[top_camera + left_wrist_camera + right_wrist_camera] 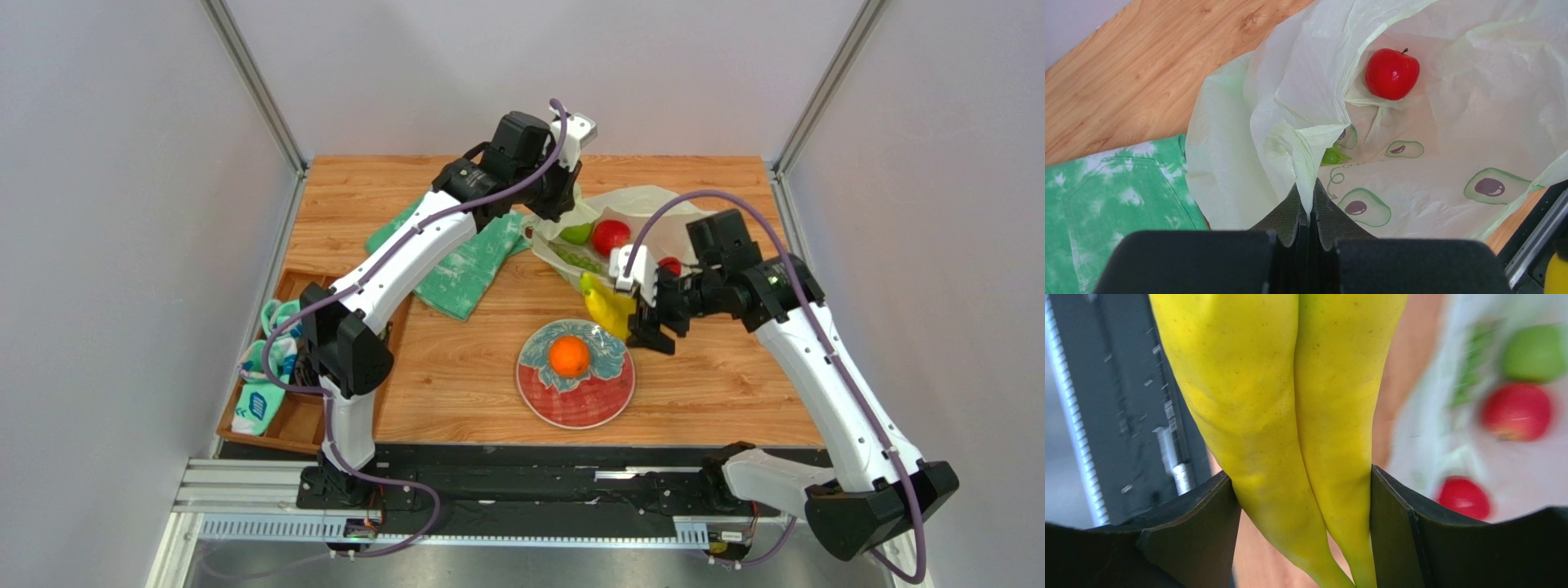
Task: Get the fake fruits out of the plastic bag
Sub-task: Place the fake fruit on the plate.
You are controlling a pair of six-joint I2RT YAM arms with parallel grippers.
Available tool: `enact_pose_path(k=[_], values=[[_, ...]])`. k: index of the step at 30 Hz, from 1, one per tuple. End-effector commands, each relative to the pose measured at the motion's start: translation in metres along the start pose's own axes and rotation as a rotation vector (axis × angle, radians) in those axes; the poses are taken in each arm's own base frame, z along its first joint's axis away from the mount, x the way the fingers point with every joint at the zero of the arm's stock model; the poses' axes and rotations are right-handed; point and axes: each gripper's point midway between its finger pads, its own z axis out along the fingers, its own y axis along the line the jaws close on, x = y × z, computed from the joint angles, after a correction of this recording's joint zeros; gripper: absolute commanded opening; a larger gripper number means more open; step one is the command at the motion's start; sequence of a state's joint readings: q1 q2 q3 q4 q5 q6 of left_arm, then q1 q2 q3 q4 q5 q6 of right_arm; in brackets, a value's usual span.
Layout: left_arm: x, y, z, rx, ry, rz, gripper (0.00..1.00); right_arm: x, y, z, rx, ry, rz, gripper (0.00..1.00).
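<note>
In the plastic bag (1444, 153), green fruit (1330, 157) — mostly in view

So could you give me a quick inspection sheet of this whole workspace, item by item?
Surface: wooden table, bare wood showing between the things.
Job's things: plastic bag lies open, holding a green apple and two red fruits; orange sits on a plate; banana bunch is held above the table.
Clutter: green-and-white cloth; wooden tray with teal-and-white items.
Jaws: left jaws shut on the plastic bag's edge; right jaws clamped on the banana bunch.
Cables: purple cable looping along each arm.
Surroundings: pale walls; metal rail at the near edge.
</note>
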State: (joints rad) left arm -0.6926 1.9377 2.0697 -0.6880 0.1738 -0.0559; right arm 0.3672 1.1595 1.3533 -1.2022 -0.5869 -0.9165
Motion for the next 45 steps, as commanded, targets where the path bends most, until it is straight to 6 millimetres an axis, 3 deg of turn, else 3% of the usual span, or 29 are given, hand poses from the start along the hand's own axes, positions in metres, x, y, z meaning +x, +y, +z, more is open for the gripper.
enact_pose_path(k=[1,3,5,6,9,12,16,20,26,29,31,34,38,39,40,45], values=[[-0.014,-0.003,-0.008,0.009,-0.037,0.026,0.0,0.054,0.04,0.029,-0.169,0.188,0.136,0.19],[-0.017,-0.007,-0.014,0.027,-0.046,0.028,0.0,0.07,0.035,0.042,-0.128,0.247,0.258,0.19],[-0.016,-0.009,-0.017,0.035,-0.047,0.03,0.0,0.071,0.013,0.056,-0.016,0.242,0.353,0.19],[-0.018,-0.01,-0.021,0.04,-0.054,0.033,0.0,0.083,0.005,0.06,0.04,0.286,0.387,0.18],[-0.016,-0.012,-0.024,0.046,-0.049,0.035,0.0,0.099,-0.029,0.072,0.21,0.347,0.428,0.09],[-0.014,-0.013,-0.025,0.055,-0.045,0.039,0.0,0.108,-0.055,0.086,0.294,0.409,0.395,0.14],[-0.014,-0.015,-0.028,0.066,-0.045,0.046,0.0,0.124,-0.066,0.108,0.302,0.527,0.367,0.17],[-0.013,-0.015,-0.032,0.057,-0.045,0.061,0.0,0.137,-0.059,0.135,0.256,0.591,0.356,0.18],[-0.009,-0.013,-0.035,0.048,-0.038,0.062,0.0,0.128,-0.032,0.151,0.187,0.605,0.319,0.26],[-0.007,-0.014,-0.033,0.053,-0.032,0.062,0.0,0.118,-0.016,0.152,0.146,0.586,0.295,0.35],[-0.007,-0.014,-0.033,0.056,-0.032,0.061,0.0,0.109,0.0,0.156,0.069,0.546,0.301,0.47],[-0.007,-0.014,-0.031,0.059,-0.031,0.061,0.0,0.116,0.009,0.159,0.03,0.577,0.321,0.57],[-0.005,-0.016,-0.029,0.07,-0.025,0.06,0.0,0.114,0.013,0.151,0.01,0.589,0.317,0.73],[-0.004,-0.015,-0.029,0.069,-0.022,0.059,0.0,0.11,0.012,0.148,0.007,0.574,0.302,0.91],[-0.004,-0.016,-0.029,0.072,-0.022,0.059,0.0,0.107,0.012,0.146,0.008,0.557,0.293,0.99],[-0.001,-0.016,-0.026,0.077,-0.013,0.057,0.0,0.07,0.011,0.116,0.017,0.414,0.208,1.0]])
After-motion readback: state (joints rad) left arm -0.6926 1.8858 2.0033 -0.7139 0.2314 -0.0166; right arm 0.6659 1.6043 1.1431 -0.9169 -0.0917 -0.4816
